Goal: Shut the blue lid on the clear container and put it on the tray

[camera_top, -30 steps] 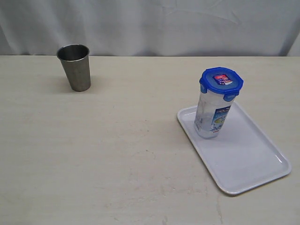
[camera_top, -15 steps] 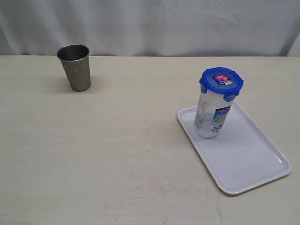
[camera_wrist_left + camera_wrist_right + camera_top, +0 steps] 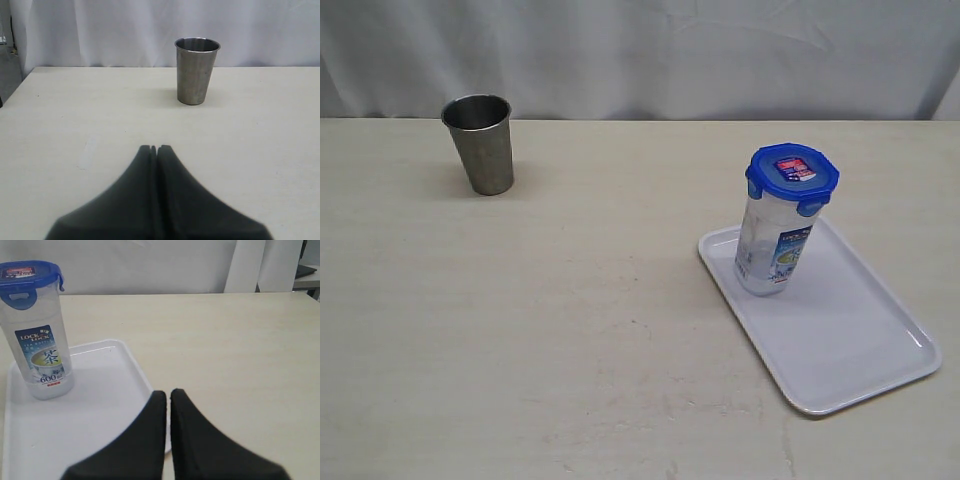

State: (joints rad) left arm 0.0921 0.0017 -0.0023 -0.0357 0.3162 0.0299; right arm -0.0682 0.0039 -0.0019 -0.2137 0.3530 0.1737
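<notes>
Clear container (image 3: 41, 320) on tray (image 3: 100, 410); right fingers (image 3: 150, 440) hide tray corner.

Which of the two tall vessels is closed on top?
The clear container with the printed label, standing on the white tray: a blue lid covers it. The grey steel cup is open-topped, directly on the table.

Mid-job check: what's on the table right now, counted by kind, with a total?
Cups: 1, the steel cup
Containers: 1, the clear container, upright on the tray
Lids: 1, the blue lid, on the container
Trays: 1, the tray
Total: 4
</notes>
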